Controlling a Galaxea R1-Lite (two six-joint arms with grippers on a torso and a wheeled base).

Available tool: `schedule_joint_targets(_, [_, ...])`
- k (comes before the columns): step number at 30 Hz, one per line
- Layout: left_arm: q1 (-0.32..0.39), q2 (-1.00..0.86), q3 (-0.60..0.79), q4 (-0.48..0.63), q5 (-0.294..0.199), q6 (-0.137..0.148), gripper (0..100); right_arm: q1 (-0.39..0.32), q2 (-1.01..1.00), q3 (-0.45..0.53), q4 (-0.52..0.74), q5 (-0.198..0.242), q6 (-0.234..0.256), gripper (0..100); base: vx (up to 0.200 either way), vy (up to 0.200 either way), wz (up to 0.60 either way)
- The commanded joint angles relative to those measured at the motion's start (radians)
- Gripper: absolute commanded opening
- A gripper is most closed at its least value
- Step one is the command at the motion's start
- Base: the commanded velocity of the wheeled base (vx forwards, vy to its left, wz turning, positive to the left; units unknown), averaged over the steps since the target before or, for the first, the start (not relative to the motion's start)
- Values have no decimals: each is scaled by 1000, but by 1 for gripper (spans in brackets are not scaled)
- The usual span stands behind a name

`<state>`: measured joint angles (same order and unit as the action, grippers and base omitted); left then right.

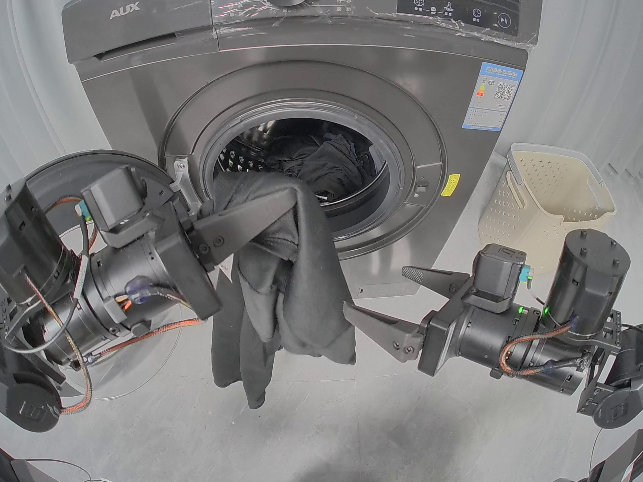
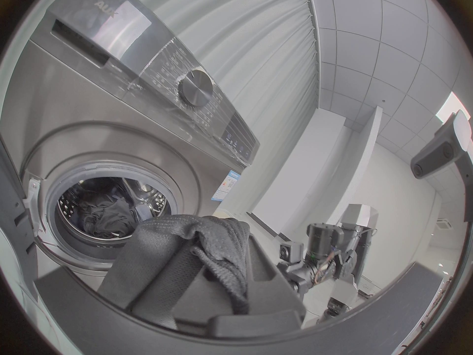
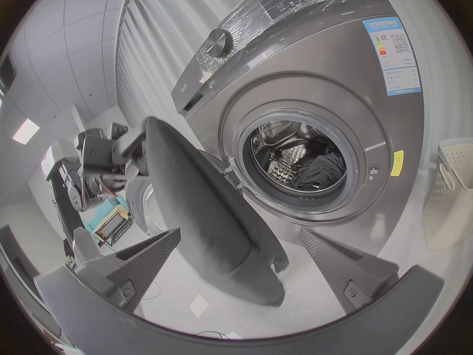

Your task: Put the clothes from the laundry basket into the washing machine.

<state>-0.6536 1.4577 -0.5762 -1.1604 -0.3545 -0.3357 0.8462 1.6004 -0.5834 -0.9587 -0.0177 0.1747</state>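
left end effector: clamped on dark garment before washing machine opening | right end effector: open, just beside the hanging cloth

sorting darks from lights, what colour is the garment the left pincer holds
Dark grey garment; head view shows it best.

The laundry basket stands right of the washing machine; clothes lie in its drum. Before the opening, a garment hangs from the left end effector.
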Motion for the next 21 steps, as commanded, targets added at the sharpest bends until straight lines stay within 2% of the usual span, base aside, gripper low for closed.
schedule_joint_targets(1, [-1,-3,-17,-1,22,0,0,-7,0,16,-2,1,-7,100,0,0,0])
schedule_joint_targets(2, [-1,-2,-24,-1,38,1,0,-7,-4,14,-2,1,-9,100,0,0,0])
schedule_joint_targets(7, [0,3,-39,4,42,0,0,-7,-5,8,-2,4,-24,100,0,0,0])
schedule_joint_targets(12, [6,20,-53,4,54,0,0,24,13,2,-89,18,-35,100,0,0,0])
schedule_joint_targets(21, [9,90,-108,-7,61,1,0,36,105,-30,-132,31,-72,100,0,0,0])
